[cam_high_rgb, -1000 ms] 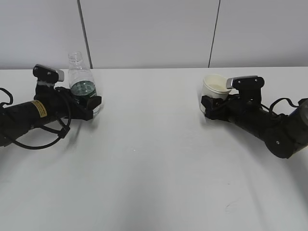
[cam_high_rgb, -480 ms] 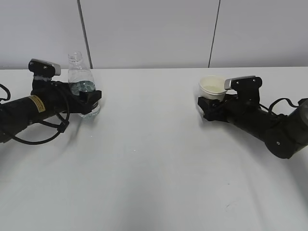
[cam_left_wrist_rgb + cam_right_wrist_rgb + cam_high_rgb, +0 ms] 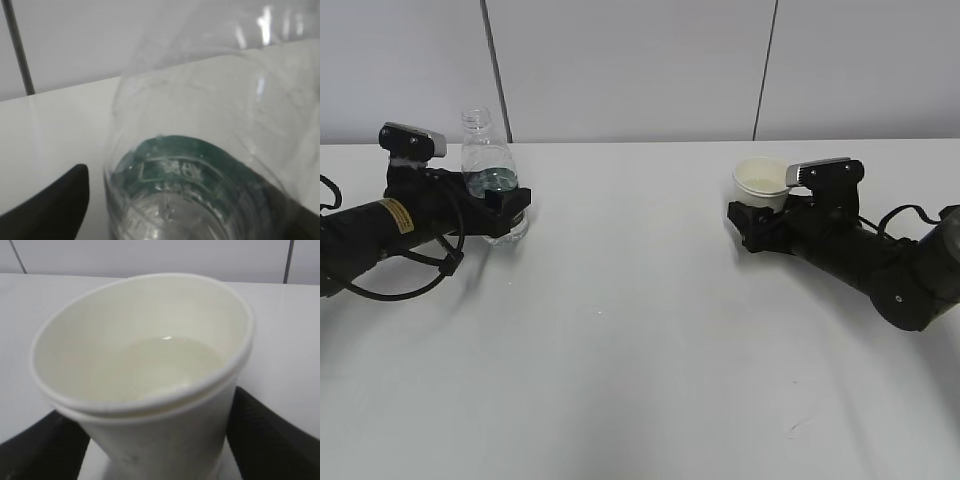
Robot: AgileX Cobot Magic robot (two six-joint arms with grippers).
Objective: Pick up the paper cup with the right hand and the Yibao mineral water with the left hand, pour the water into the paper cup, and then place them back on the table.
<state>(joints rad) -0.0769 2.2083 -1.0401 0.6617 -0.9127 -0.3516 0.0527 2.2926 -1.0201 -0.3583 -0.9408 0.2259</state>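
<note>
The Yibao mineral water bottle (image 3: 490, 180) stands upright at the table's far left, capless, with a little water at its base. It fills the left wrist view (image 3: 200, 165). My left gripper (image 3: 512, 205) sits round its green label. A narrow strip of table shows between the left finger (image 3: 50, 205) and the bottle wall, so the jaws stand open. The paper cup (image 3: 761, 183) is upright at the right with water in it (image 3: 165, 365). My right gripper (image 3: 752, 222) is open around its lower wall, with a finger on either side. The cup's base is hidden.
The white table (image 3: 640, 350) stretches wide between the two arms and to the front. A grey panelled wall (image 3: 620, 70) rises right behind the table's far edge. A black cable (image 3: 410, 285) loops beside the left arm.
The bottle stayed upright and the left arm rose slightly. The cup straightened from a tilt. The right gripper's near finger edged a little left.
</note>
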